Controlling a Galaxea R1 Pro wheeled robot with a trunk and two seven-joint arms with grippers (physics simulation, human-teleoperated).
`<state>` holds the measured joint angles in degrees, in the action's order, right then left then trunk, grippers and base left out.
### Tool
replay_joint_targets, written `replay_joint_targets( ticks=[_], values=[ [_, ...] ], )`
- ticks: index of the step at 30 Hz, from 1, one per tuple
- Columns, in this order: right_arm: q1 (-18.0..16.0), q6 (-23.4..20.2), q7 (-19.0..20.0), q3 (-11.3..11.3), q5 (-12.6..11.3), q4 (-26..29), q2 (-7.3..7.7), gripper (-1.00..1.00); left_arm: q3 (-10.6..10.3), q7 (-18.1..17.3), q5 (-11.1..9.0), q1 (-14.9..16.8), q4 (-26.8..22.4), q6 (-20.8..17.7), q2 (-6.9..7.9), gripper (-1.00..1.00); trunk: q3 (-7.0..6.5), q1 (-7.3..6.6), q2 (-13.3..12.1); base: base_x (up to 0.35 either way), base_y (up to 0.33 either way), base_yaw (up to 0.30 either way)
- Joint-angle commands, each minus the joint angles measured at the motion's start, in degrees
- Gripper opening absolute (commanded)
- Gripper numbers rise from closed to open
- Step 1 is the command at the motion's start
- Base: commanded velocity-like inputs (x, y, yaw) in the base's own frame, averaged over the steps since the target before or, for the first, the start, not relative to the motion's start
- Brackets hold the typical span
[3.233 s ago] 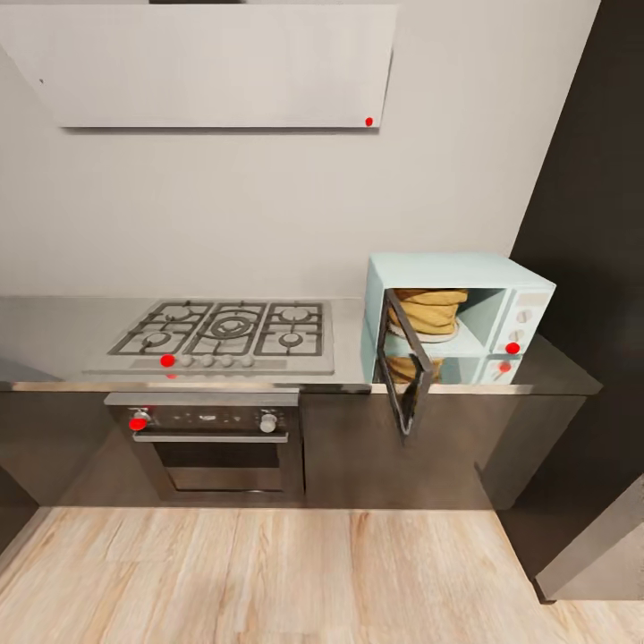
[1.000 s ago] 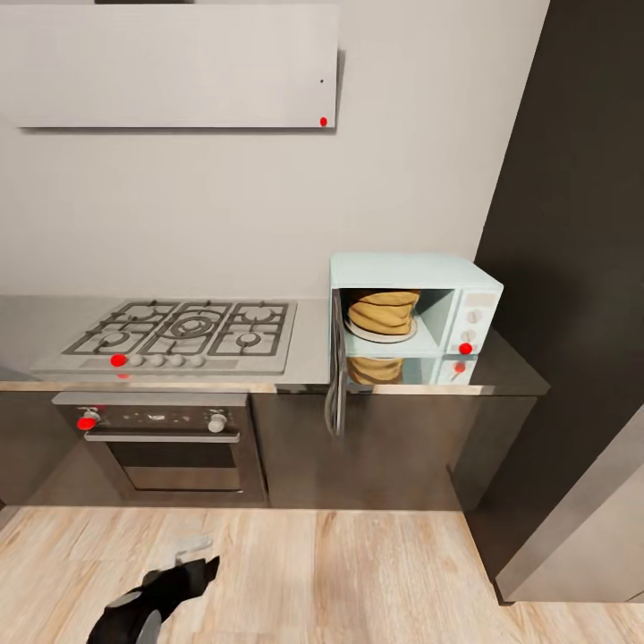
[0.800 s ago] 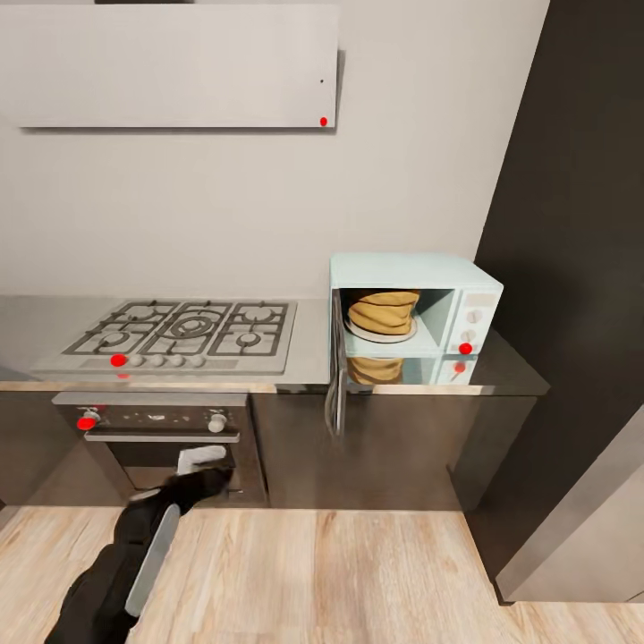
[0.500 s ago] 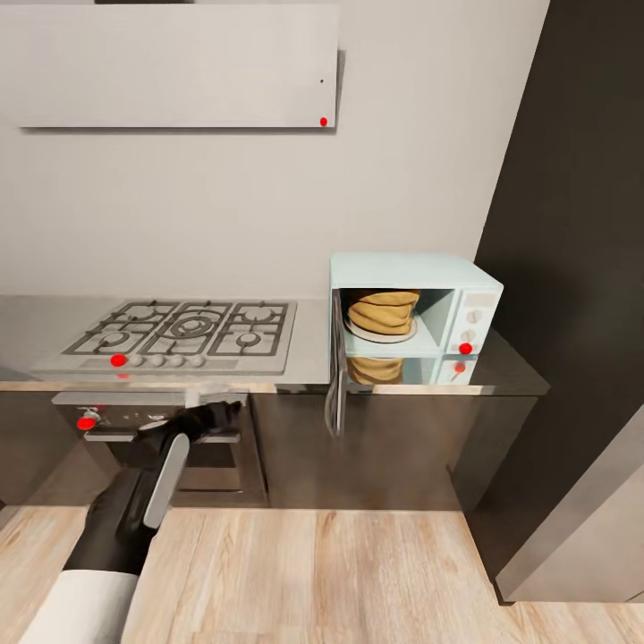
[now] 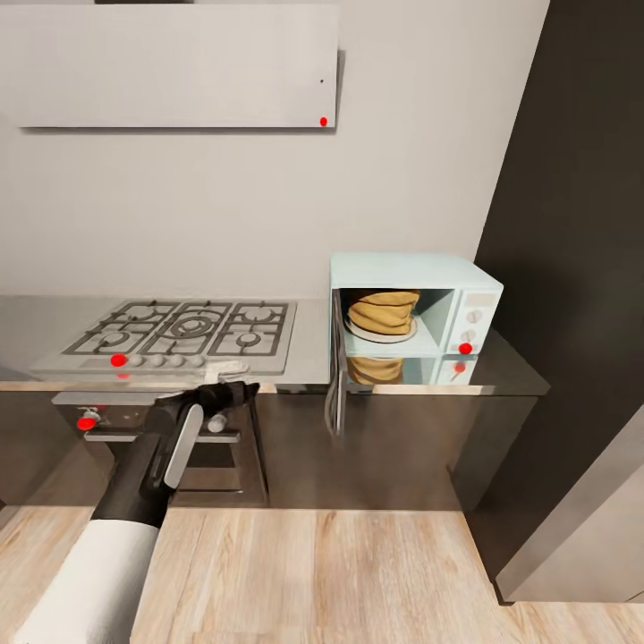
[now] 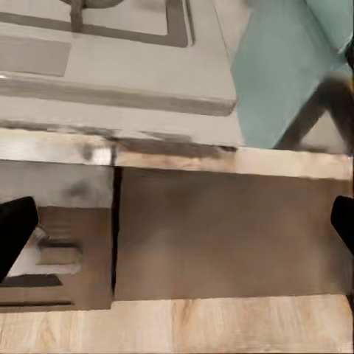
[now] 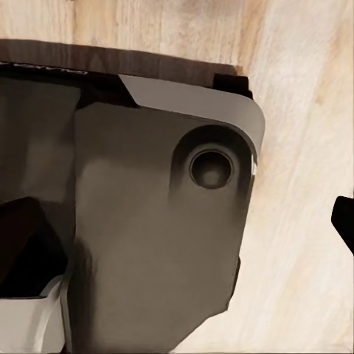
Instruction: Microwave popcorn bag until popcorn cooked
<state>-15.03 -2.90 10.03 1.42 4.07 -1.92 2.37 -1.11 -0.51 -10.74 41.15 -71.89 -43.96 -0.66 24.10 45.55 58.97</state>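
The pale blue microwave (image 5: 416, 309) stands on the grey countertop (image 5: 304, 349) at its right end. Its dark glass door (image 5: 337, 376) hangs open, swung out toward me. Inside, on the round plate, sits the tan-yellow popcorn bag (image 5: 383, 312); no white popcorn shows. My left gripper (image 5: 229, 382) is open and empty at the counter's front edge, left of the door and apart from it. In the left wrist view the left gripper (image 6: 177, 228) faces the counter edge (image 6: 221, 158) and the microwave's blue side (image 6: 280, 66). My right gripper (image 7: 184, 228) is open over the floor.
A gas hob (image 5: 183, 333) with knobs lies in the counter, a built-in oven (image 5: 161, 438) below it and a hood (image 5: 170, 67) above. A tall dark cabinet (image 5: 572, 268) walls off the right. Wooden floor (image 5: 358, 572) spreads in front.
My left arm has risen to the counter's front edge and moved right, toward the open door. The microwave, door and bag have stayed put over the last second.
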Motion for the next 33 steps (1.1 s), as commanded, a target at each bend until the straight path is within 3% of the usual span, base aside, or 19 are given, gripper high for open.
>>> replay_joint_targets(
  ticks=[1, 3, 6, 7, 10, 14, 19, 24, 33],
  values=[
    [0.1, 0.0, 0.2, 0.1, -0.6, 0.0, 0.10, 1.00, -0.3, -4.4, 0.2, 0.8, 0.4, -0.2, -0.03, 1.00, 0.06, 0.00, 0.0, 0.000, 0.000, 0.000],
    [0.1, 0.3, 0.2, 0.1, -1.4, 0.0, 0.30, 1.00, -0.5, -11.3, 0.8, 1.3, 0.8, 0.0, 0.07, 1.00, 0.06, 0.00, 0.0, 0.000, 0.000, 0.000],
    [0.2, 1.7, 0.2, 0.1, -1.8, 0.0, 0.41, 1.00, -0.6, -18.1, 1.4, 1.5, 0.7, 0.2, 0.47, 1.00, 0.06, 0.00, 0.0, 0.000, 0.000, 0.000],
    [0.2, 2.1, 0.2, 0.1, -1.8, 0.0, 0.43, 1.00, -0.6, -22.3, 1.5, 1.6, 0.5, 0.2, 0.83, 1.00, 0.06, 0.00, 0.0, 0.000, 0.000, 0.000],
    [0.2, 2.3, 0.1, 0.1, -1.9, 0.0, 0.42, 1.00, -0.6, -28.2, 1.6, 1.6, 0.5, 1.1, 1.12, 1.00, 0.06, 0.00, 0.0, 0.000, 0.000, 0.000],
    [0.2, 2.4, 0.1, 0.1, -1.9, 0.0, 0.38, 1.00, -0.5, -33.0, 1.6, 1.6, 0.5, 4.9, 1.30, 1.00, 0.05, 0.00, 0.0, 0.000, 0.000, -0.099],
    [0.2, 2.4, 0.1, 0.1, -1.9, 0.0, 0.36, 1.00, -0.6, -36.0, 1.5, 1.6, 0.2, 8.3, 1.18, 1.00, -0.03, 0.00, 0.0, 0.000, 0.000, -0.216],
    [0.2, 2.4, 0.1, 0.1, -1.9, 0.0, 0.36, 1.00, -0.6, -36.3, 1.2, 1.6, -3.1, 8.1, 0.79, 1.00, -0.11, 0.00, 0.0, 0.000, 0.000, -0.213],
    [0.2, 2.4, 0.2, 0.1, -1.8, 0.0, 0.36, 1.00, -0.6, -36.2, 1.2, 1.6, -3.1, 8.4, 0.90, 1.00, -0.13, 0.00, 0.0, 0.092, 0.000, -0.021]
  ],
)
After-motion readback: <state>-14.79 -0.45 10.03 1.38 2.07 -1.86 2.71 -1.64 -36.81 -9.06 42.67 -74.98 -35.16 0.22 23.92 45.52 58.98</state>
